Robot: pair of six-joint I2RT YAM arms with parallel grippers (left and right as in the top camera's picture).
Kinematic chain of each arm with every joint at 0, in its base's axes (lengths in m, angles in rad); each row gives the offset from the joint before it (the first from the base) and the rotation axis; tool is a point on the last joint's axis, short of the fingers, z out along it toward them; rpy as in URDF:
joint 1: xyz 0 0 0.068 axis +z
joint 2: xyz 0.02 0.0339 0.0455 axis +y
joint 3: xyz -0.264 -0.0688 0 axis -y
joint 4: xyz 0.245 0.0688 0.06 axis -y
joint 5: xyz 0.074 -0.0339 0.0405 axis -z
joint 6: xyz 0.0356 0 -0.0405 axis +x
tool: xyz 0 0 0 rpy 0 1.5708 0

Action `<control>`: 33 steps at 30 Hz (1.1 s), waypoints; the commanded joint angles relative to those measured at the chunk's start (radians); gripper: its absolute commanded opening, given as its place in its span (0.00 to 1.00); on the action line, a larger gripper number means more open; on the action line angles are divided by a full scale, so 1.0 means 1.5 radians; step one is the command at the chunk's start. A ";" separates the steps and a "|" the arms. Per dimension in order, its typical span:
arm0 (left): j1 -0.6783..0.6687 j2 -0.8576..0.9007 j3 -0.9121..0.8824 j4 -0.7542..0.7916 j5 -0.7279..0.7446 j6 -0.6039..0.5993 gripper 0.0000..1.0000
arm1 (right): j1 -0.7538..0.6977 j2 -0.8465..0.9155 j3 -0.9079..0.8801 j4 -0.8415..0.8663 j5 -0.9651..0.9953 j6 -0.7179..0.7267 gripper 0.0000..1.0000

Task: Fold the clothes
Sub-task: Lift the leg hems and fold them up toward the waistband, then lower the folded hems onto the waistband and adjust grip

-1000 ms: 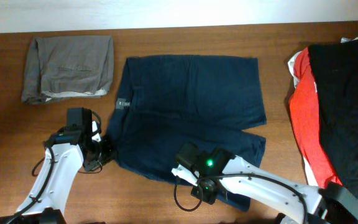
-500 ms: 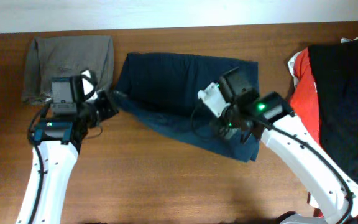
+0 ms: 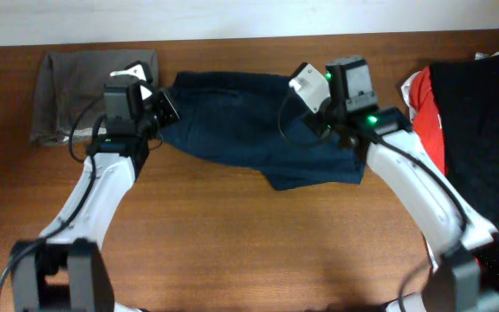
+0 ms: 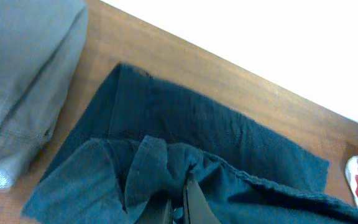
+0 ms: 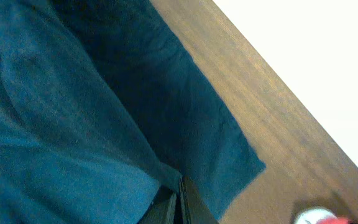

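A second ago the shorts [image 3: 249, 130] lay flat across the middle of the desk [image 3: 232, 251], and I had both arms down at their near edge. Half a second ago I had that edge off the wood and partway over. Now my left end effector [image 3: 166, 107] and my right end effector [image 3: 326, 126] have carried it to the far side, so the shorts sit doubled over as a band across the far middle of the desk. They lie between the folded grey garment [image 3: 59, 104] at far left and the red and black pile [image 3: 457, 130] at right. Both end effectors look clenched on the blue cloth. In the wrist views my fingertips [image 4: 192, 202] sit at the very bottom of the frame with fabric bunched against them, though they are mostly cut off, so I judge this rather than see it plainly. The first fold looks all but made, but not cleanly. The band is shallow on the left and deeper on the right, where a corner hangs out toward the near side. The carried edge is not yet laid down on the far edge. I think the next move is to line the two edges up, lower and let go; dropping it early would risk a skewed fold.
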 commanded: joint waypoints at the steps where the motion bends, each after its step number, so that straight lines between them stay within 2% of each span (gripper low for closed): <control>1: -0.009 0.089 0.011 0.078 -0.007 -0.002 0.01 | -0.007 0.087 0.009 0.065 0.006 -0.006 0.04; 7: -0.030 0.261 0.011 0.253 -0.013 0.005 0.01 | -0.007 0.226 0.009 0.167 0.008 -0.006 0.05; 8: -0.030 0.281 0.011 0.271 -0.016 0.005 0.13 | -0.007 0.234 0.009 0.180 0.013 -0.006 0.11; 9: -0.030 0.289 0.011 0.290 -0.017 0.006 0.39 | -0.007 0.238 0.009 0.197 0.031 -0.005 0.31; 10: -0.030 0.289 0.013 0.318 -0.012 0.032 0.87 | -0.011 0.238 0.009 0.232 0.054 0.001 0.64; 11: -0.030 0.283 0.024 0.343 0.007 0.064 0.99 | -0.017 0.234 0.009 0.280 0.077 0.047 0.84; 12: -0.030 0.263 0.051 0.335 0.016 0.066 1.00 | -0.032 0.218 0.014 0.334 0.112 0.126 0.98; 14: -0.030 0.198 0.098 0.259 0.015 0.084 0.99 | -0.056 0.177 0.032 0.336 0.110 0.231 0.98; 15: -0.030 0.170 0.115 0.207 0.012 0.093 0.99 | -0.064 0.148 0.034 0.303 0.104 0.248 0.98; 16: -0.030 0.140 0.131 0.137 0.011 0.093 1.00 | -0.067 0.121 0.034 0.245 0.087 0.248 0.99; 17: -0.030 0.112 0.137 0.058 0.010 0.093 1.00 | -0.068 0.092 0.034 0.132 0.036 0.248 0.98; 18: -0.030 0.092 0.137 -0.065 0.010 0.093 1.00 | -0.068 0.081 0.034 0.017 -0.030 0.274 0.98; 20: -0.030 0.098 0.137 -0.218 0.011 0.110 0.99 | -0.068 0.089 0.031 -0.107 -0.082 0.318 0.98; 21: -0.030 0.102 0.137 -0.297 0.010 0.142 0.78 | -0.068 0.096 0.028 -0.183 -0.103 0.318 0.37; 22: -0.031 0.106 0.137 -0.325 0.011 0.143 0.46 | -0.068 0.104 0.027 -0.213 -0.103 0.318 0.09; 23: -0.035 0.114 0.136 -0.346 0.011 0.143 0.01 | -0.067 0.119 0.026 -0.242 -0.102 0.329 0.04; 25: -0.061 0.144 0.133 -0.341 0.013 0.143 0.00 | -0.066 0.153 -0.001 -0.209 -0.139 0.347 0.04; 27: -0.109 0.193 0.133 -0.283 0.005 0.170 0.01 | -0.066 0.194 -0.046 -0.151 -0.179 0.347 0.04; 29: -0.134 0.235 0.133 -0.252 -0.057 0.173 0.01 | -0.067 0.212 -0.073 -0.148 -0.127 0.353 0.04; 30: -0.137 0.263 0.133 -0.249 -0.064 0.173 0.01 | -0.067 0.213 -0.090 -0.153 -0.066 0.407 0.04; 33: -0.137 0.313 0.133 -0.256 -0.060 0.173 0.01 | -0.067 0.213 -0.171 -0.112 -0.043 0.463 0.04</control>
